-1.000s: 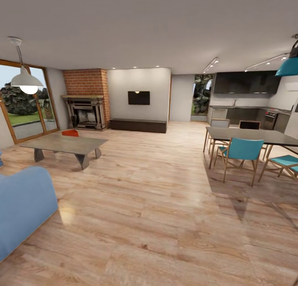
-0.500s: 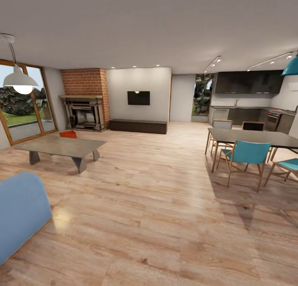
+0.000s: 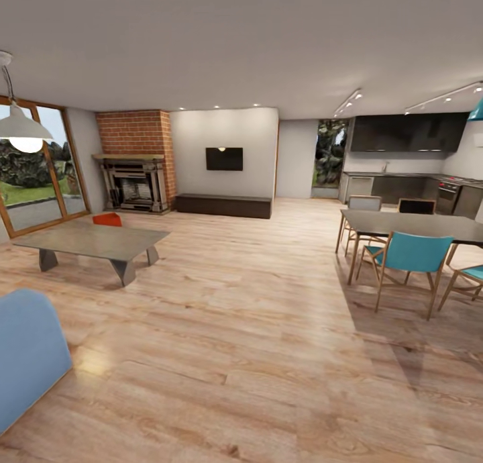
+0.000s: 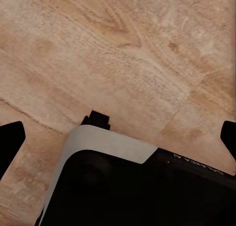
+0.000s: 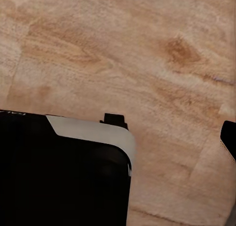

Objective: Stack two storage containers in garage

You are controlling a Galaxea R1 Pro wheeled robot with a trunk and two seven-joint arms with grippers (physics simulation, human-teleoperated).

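Observation:
One orange-red storage container (image 3: 107,219) sits on the light wood floor in the living room, partly hidden behind the far edge of the low grey coffee table (image 3: 90,240), far off at the left. My left gripper (image 4: 118,137) is open over bare wood planks, with a black fingertip (image 4: 10,140) at each side edge and nothing between them. My right gripper (image 5: 118,137) hangs over the planks too. One of its fingertips (image 5: 228,137) shows at the edge, set wide, and the other is hidden behind my dark base.
A blue sofa (image 3: 27,349) stands close at the left. Further back are a brick fireplace (image 3: 134,161), a wall TV (image 3: 224,158) and a long dark bench (image 3: 224,204). A dining table (image 3: 416,225) with teal chairs (image 3: 409,258) stands at the right, before a dark kitchen.
The whole head view has shifted, so the camera has moved: the sofa and coffee table have slid toward the left edge and the dining set sits slightly lower and further right.

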